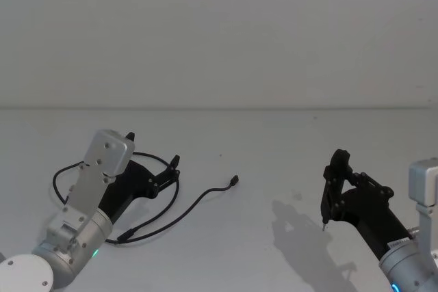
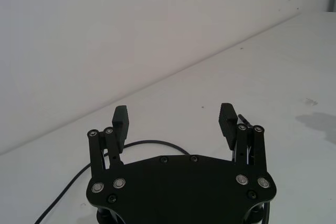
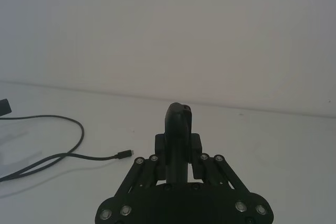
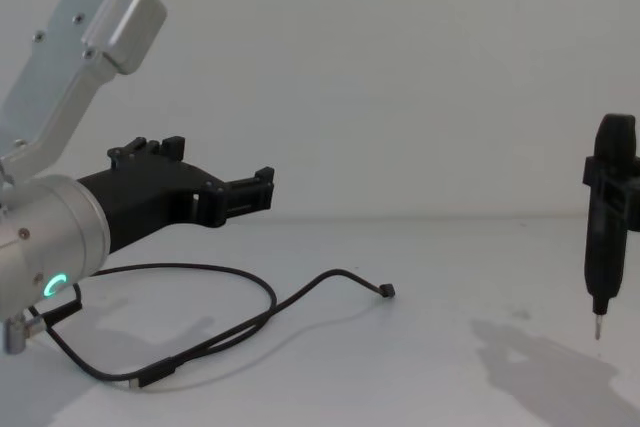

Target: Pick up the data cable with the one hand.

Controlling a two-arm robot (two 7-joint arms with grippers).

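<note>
The data cable (image 1: 198, 202) is a thin black cord lying in a loop on the white table, with one small plug (image 1: 235, 180) toward the middle and the other (image 1: 123, 239) near my left arm. It also shows in the chest view (image 4: 272, 299) and right wrist view (image 3: 80, 132). My left gripper (image 1: 153, 148), black on a silver arm with a green ring light, hovers open above the loop, touching nothing (image 2: 174, 116) (image 4: 218, 165). A stretch of cable (image 2: 152, 142) curves just below its fingers. My right gripper (image 1: 337, 167) is off to the right, shut on an upright black pen-like tool (image 4: 607, 217) (image 3: 178, 129).
The white table (image 1: 274, 141) runs back to a plain white wall. The tool's metal tip (image 1: 323, 223) points down just above the table, well apart from the cable. Bare table lies between the cable's middle plug and my right arm.
</note>
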